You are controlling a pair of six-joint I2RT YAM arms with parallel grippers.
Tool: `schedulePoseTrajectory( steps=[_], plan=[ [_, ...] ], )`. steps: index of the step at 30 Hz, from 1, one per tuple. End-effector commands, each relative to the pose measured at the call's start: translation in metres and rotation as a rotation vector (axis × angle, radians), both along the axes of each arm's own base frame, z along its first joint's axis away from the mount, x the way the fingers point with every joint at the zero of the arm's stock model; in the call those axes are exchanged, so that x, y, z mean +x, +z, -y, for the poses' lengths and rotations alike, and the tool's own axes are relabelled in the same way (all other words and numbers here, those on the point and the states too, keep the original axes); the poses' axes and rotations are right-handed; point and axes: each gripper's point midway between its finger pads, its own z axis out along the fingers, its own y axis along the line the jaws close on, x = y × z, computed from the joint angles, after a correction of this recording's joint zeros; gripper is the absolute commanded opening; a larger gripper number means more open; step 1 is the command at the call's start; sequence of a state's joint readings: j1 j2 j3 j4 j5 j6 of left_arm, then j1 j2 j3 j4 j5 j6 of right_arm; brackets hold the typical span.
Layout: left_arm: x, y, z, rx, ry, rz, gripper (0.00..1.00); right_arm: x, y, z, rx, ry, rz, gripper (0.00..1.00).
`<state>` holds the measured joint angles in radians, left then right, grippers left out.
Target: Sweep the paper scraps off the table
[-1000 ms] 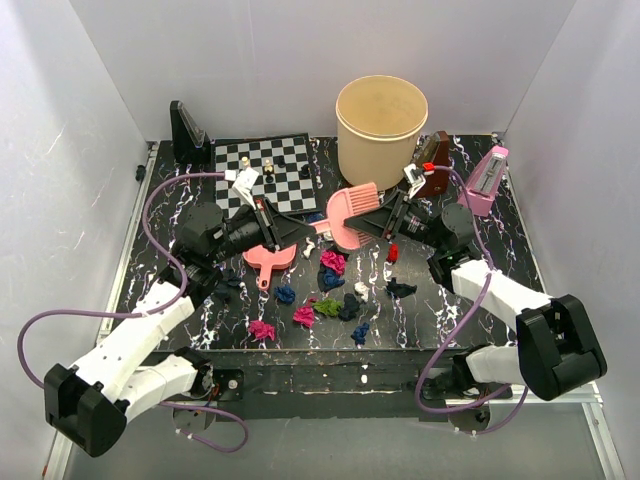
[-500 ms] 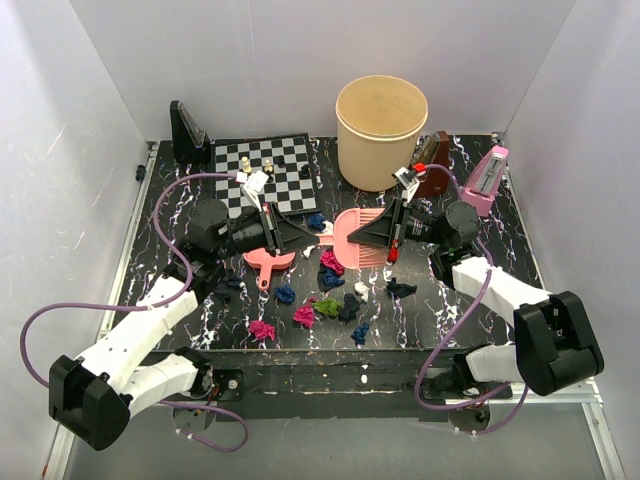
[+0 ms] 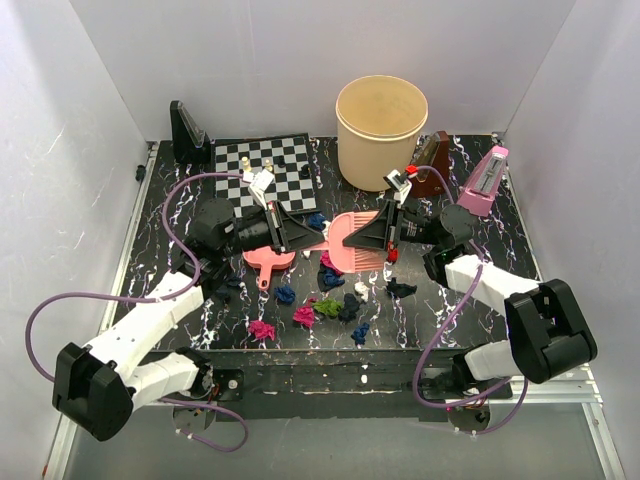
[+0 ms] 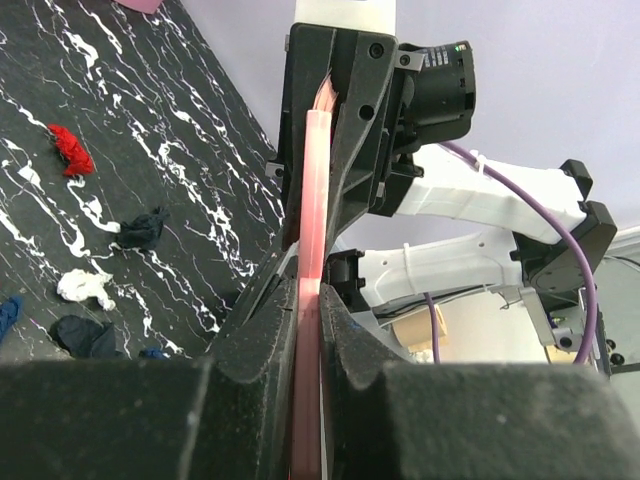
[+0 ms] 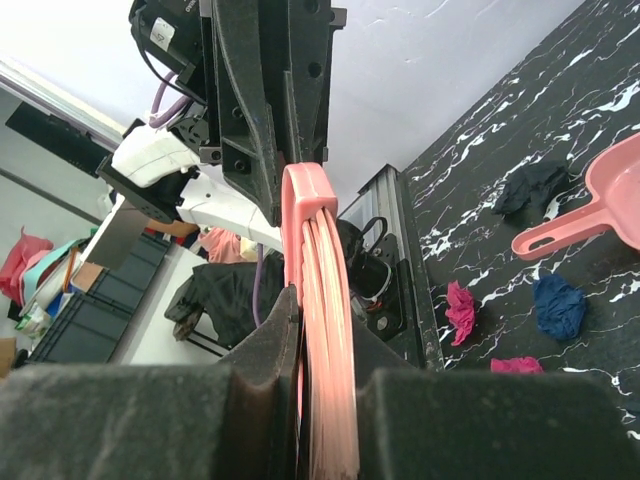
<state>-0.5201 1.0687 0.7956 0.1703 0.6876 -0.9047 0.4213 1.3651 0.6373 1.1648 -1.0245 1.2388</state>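
The left gripper (image 3: 298, 236) and the right gripper (image 3: 372, 236) face each other above the middle of the table (image 3: 400, 320). A pink brush (image 3: 345, 232) is held between them. The right gripper's fingers are clamped on the brush's wide toothed end. In the left wrist view the left gripper's fingers press against both flat sides of the thin handle, so that gripper is closed on the brush too. The brush is carried flat, off the surface.

A pink dustpan (image 3: 268, 260) lies flat on the table just near of the left gripper, its handle pointing toward the near edge. Neither gripper touches it.

The paper scraps (image 3: 327, 307) lie loose on the table, mostly in a cluster near of the brush, with magenta, blue, green, dark and white wads close together. One magenta wad sits farther left by the near edge. A red one lies under the right gripper, and a blue one lies just beyond the brush.

A chessboard (image 3: 265, 170) lies at the far left, and a cream tub (image 3: 381, 120) stands at the far middle.
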Motion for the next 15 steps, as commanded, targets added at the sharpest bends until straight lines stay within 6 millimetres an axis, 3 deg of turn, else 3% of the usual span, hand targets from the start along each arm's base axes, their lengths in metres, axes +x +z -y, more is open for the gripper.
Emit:
schedulePoseTrajectory(
  steps=[1, 2, 6, 9, 13, 15],
  plan=[
    [-0.003, 0.006, 0.003, -0.021, -0.025, 0.023, 0.07, -0.004, 0.010, 0.000, 0.033, 0.013, 0.061, 0.01],
    [-0.003, 0.006, 0.002, -0.020, -0.022, 0.023, 0.09, -0.005, 0.010, 0.000, 0.033, 0.013, 0.061, 0.01],
    [-0.007, 0.010, -0.001, -0.012, -0.015, 0.039, 0.30, -0.004, 0.012, 0.000, 0.035, 0.009, 0.066, 0.01],
    [-0.012, 0.011, -0.004, -0.004, -0.022, 0.046, 0.39, -0.001, 0.012, 0.001, 0.015, 0.009, 0.057, 0.01],
    [-0.021, 0.007, -0.006, 0.024, -0.054, 0.026, 0.40, -0.002, 0.013, 0.002, -0.010, 0.020, 0.075, 0.01],
    [-0.025, 0.003, -0.007, 0.035, -0.064, 0.019, 0.35, -0.003, 0.011, 0.003, -0.029, 0.017, 0.081, 0.01]
  ],
)
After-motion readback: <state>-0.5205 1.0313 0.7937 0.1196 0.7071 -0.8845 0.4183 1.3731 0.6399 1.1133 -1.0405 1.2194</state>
